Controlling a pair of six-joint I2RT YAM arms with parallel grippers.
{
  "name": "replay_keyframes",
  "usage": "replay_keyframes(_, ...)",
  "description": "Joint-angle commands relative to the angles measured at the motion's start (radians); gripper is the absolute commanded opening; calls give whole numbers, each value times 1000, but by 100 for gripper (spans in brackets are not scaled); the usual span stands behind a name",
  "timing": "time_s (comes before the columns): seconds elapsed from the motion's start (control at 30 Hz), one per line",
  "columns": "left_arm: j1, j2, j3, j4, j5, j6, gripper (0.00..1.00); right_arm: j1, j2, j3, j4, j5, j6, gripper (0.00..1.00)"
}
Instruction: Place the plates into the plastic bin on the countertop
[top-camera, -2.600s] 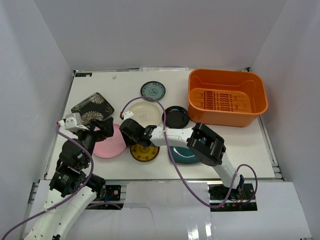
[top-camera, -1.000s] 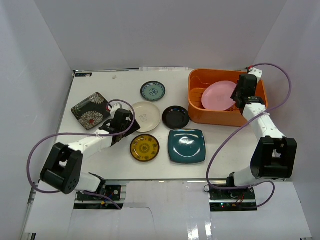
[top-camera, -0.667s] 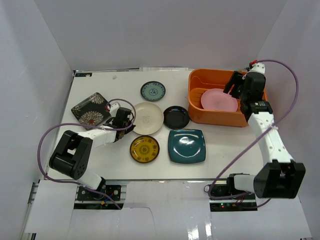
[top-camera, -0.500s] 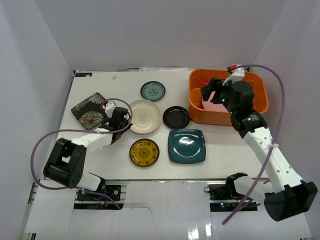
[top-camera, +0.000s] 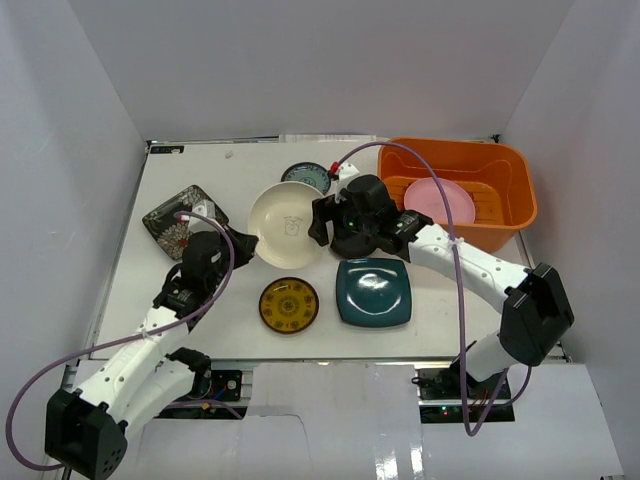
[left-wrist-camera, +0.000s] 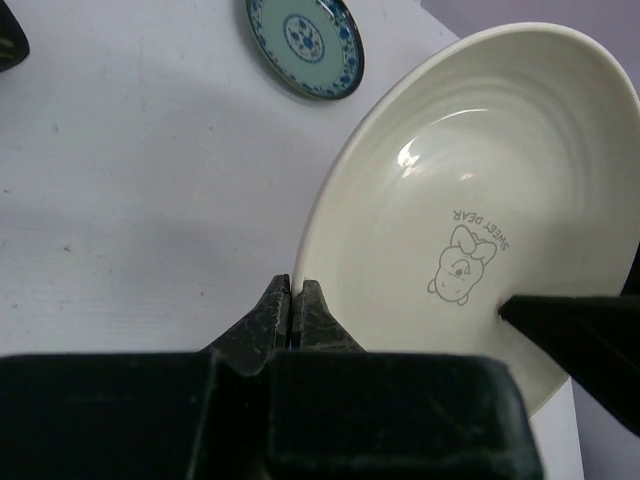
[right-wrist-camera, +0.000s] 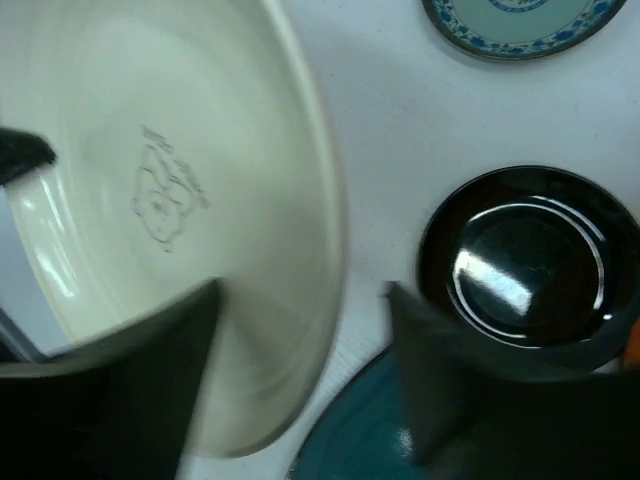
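A white bench seen from above, with two robot arms reaching in from its near edge. A cream plate is held up, tilted, over the middle of the bench, between the two hands.

The left hand is at the plate's left side. Its fingers are pressed almost together, pinching the plate's rim. The right hand is at the plate's right side with its fingers spread. One finger is over the inside of the plate and the other is outside the rim. This view is blurred.

An orange bin stands in the far right corner, with a pink plate lying inside it.

A blue-patterned plate lies toward the far edge, just behind the cream plate. A black round plate lies just right of the cream plate, under the right arm. A square flowered plate lies near the left edge. A yellow plate and a square dark teal plate lie side by side toward the near edge.
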Motion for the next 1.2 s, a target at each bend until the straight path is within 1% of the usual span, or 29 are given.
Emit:
replay_keyframes(0.0,-3,-38,14,-37,105,32,0,-8,-15,30,75,17,39,50)
replay_keyframes(0.03,-3,-33,25,-46,114,32,0,-9,-15,28,77,25,50,32)
replay_keyframes(0.07,-3,-33,33,-43,128,29,4,-8,-17,29,77,40,64,18)
replay_keyframes(0.1,-3,-32,37,-39,142,20,15,-11,-23,33,79,86,68,8)
replay_keyframes(0.13,-3,-29,40,-36,157,15,43,-13,-40,39,74,118,68,8)
replay_keyframes(0.17,-3,-15,52,-37,163,17,56,-31,-50,46,71,146,67,8)
replay_keyframes(0.23,-4,2,54,-39,203,18,76,-77,-83,72,73,180,73,8)
replay_keyframes(0.27,-6,9,48,-36,206,12,77,-153,-93,83,67,175,76,8)
replay_keyframes(0.3,-6,26,30,-32,211,2,77,-195,-101,94,62,180,87,8)
replay_keyframes(0.33,-7,36,20,-16,231,-14,77,-289,-121,111,54,190,88,8)
replay_keyframes(0.4,-9,74,11,-8,248,-18,77,-402,-135,115,43,194,100,8)
replay_keyframes(0.43,-7,83,11,-12,254,-15,77,-511,-142,111,43,180,120,8)
replay_keyframes(0.5,-9,88,5,-17,262,-1,77,-603,-140,102,39,181,131,8)
replay_keyframes(0.53,-10,82,-10,-17,265,-1,76,-681,-132,85,37,171,139,8)
replay_keyframes(0.6,-10,74,-16,-34,253,14,76,-744,-117,68,36,145,146,8)
replay_keyframes(0.67,-10,57,-9,-81,182,12,75,-819,-77,40,37,128,163,8)
replay_keyframes(0.77,-10,27,-20,-63,174,-9,75,-859,-5,30,36,115,166,8)
replay_keyframes(0.8,-10,29,-16,-54,174,-17,75,-868,9,28,36,100,166,9)
replay_keyframes(0.87,-10,72,11,-48,191,-14,75,-890,37,26,36,76,174,16)
replay_keyframes(0.9,-12,85,17,-45,208,-14,75,-895,43,37,28,48,174,31)
replay_keyframes(0.93,-10,95,20,-39,209,-15,75,-895,35,42,24,40,174,41)
replay_keyframes(0.97,-12,114,19,-28,210,-17,75,-895,26,49,22,25,171,64)
replay_keyframes(1.0,-10,125,19,-20,208,-17,75,-895,-4,54,17,20,168,72)
replay_keyframes(1.03,-10,140,20,-11,205,-14,75,-895,-24,59,14,14,168,78)
replay_keyframes(1.07,-10,157,26,-11,202,-12,75,-893,-47,60,16,8,166,81)
replay_keyframes(1.1,-10,189,34,-11,197,-9,75,-890,-101,56,25,-56,174,87)
replay_keyframes(1.17,-10,213,30,4,183,-15,74,-849,-165,16,43,-99,176,87)
